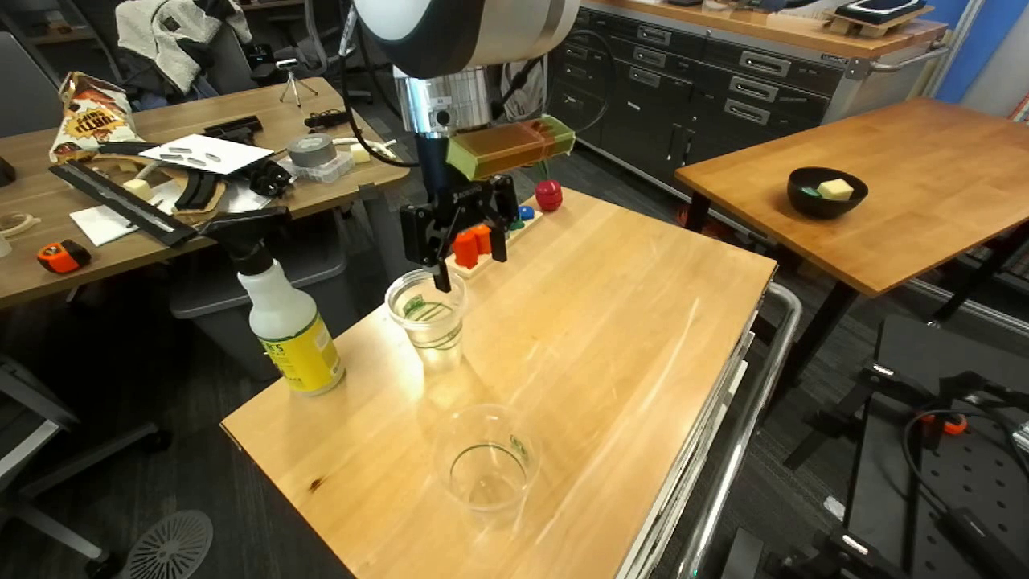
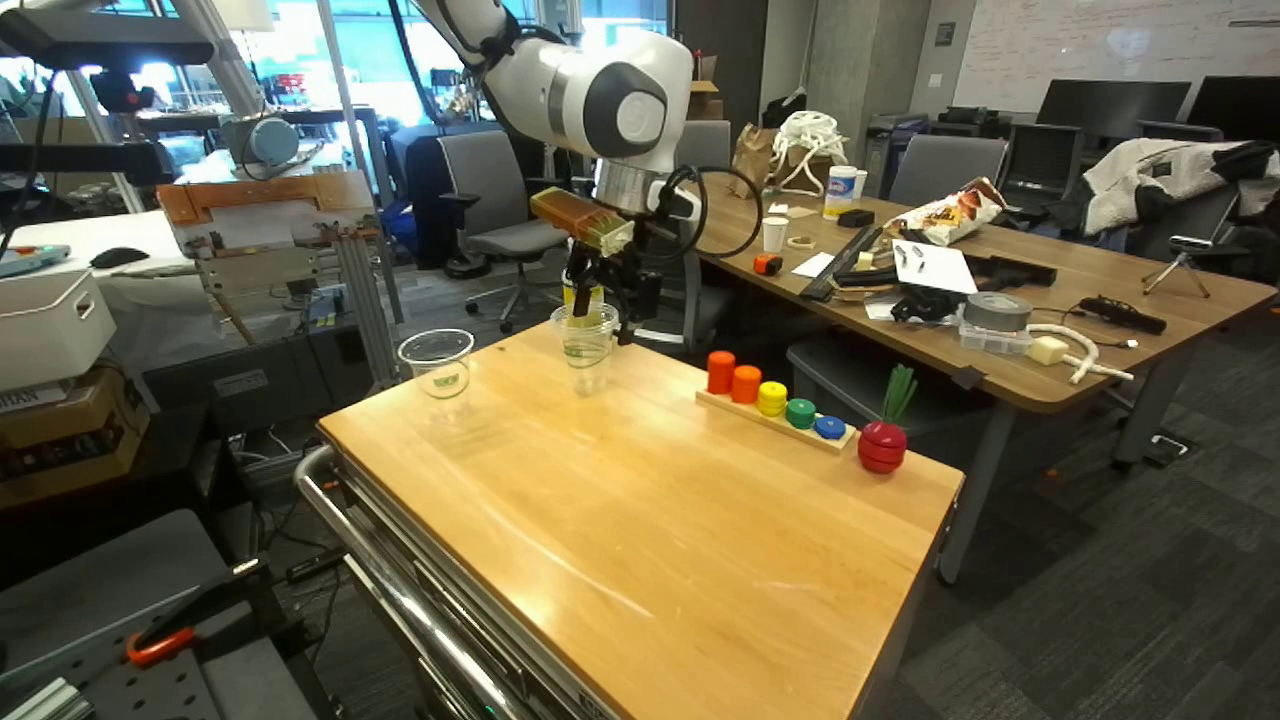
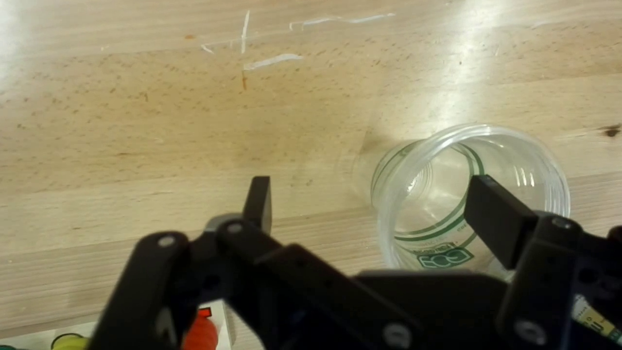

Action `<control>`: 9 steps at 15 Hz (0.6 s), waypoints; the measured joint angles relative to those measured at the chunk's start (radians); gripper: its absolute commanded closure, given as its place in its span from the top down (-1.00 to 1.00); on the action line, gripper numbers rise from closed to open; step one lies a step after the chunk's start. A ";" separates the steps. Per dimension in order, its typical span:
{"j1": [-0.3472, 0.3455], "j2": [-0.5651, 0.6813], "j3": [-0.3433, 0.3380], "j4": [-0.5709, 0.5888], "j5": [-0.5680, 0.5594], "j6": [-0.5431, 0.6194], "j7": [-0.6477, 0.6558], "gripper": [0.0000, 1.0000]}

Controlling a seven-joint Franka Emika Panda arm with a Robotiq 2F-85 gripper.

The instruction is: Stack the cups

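In an exterior view, a clear cup (image 1: pixel 488 469) stands low in the middle. Behind, left of centre, is a second cup (image 1: pixel 432 322), maybe several stacked. The claw (image 1: pixel 471 267) nearby is spread wide, holding nothing, likely to grip one.

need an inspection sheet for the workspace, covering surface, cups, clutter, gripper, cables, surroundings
Surface: wooden tabletop, pale marks.
Job's things: one lone clear cup; apart from it, what looks like a cup stack, count unclear.
Clutter: coloured blocks, red radish toy, spray bottle, all on the tabletop.
Gripper: fingers wide open, one above or inside the cup stack, contact unclear; nothing held.
Cables: black cable looped beside the arm.
Surroundings: cluttered desk, chairs, another table with a black bowl.
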 measured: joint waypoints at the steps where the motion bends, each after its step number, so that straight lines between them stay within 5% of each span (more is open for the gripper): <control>1: 0.000 0.010 0.001 0.008 0.000 0.000 0.000 0.45; 3: 0.001 0.030 0.002 0.023 0.000 0.000 0.000 0.36; 9: 0.003 0.071 0.010 0.061 0.001 -0.001 0.000 -0.57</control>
